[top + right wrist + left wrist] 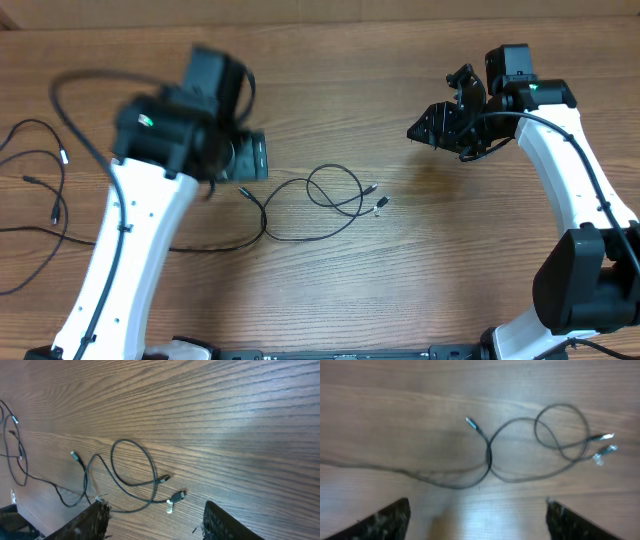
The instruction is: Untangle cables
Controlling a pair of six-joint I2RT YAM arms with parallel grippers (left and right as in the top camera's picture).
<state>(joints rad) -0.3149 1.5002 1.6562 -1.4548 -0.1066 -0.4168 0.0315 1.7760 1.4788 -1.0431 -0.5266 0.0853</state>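
**knot_again:** Where's this at? Both sets of jaws look empty to me.

**benchrat:** Yep. The left jaws are spread wide with nothing between them, hanging over the thin black cords with small silver plug tips (489, 457). Those lie mid-way across the brown wood-grain tabletop (450, 270). The right jaws are parted and empty too, up off the wood and well to the right. The white left arm (135, 235) is a smear from overhead, so go by the wrist view.

**knot_again:** So where would you grab?

**benchrat:** Not the crossing, I reckon that just cinches it. There's a round loop (561, 405) with paired plug tips (606, 436) side by side just right of it, and a lone plug tip (471, 422) on the left. I'd pinch right behind one of the paired tips, pin the crossing with the other jaws, then draw the tip out through the loop slowly. The cord's super thin, so come down flat to the wood or you'll close on air. More loose black cords (19, 450) sit at the far left, crossed by the middle cord's long tail. Leave those alone for now.
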